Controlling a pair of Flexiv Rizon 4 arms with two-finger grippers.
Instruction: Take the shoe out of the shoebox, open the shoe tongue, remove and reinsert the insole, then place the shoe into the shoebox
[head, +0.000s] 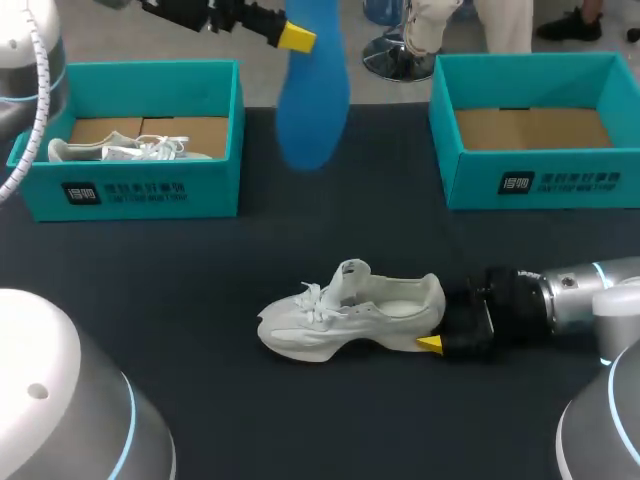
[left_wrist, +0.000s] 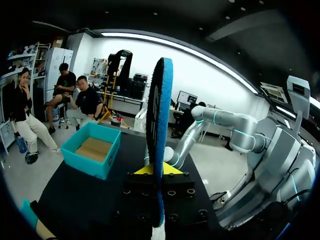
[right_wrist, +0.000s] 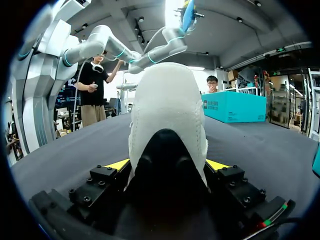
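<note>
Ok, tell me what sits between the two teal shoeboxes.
Head view: the blue insole, held in the left gripper, hangs between the left shoebox and right shoebox; the table there is bare.

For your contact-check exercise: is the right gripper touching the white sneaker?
Touching: the right wrist view shows the right gripper clamping the white sneaker at its heel.

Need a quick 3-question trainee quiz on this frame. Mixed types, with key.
1. True or false: the left gripper is shut on the blue insole.
2. The right gripper grips the white shoe at its: A) toe B) heel C) laces.
3. Fill in: the second shoe lies in the shoebox on the robot's ___ side.
Key: 1 true; 2 B; 3 left.
</note>
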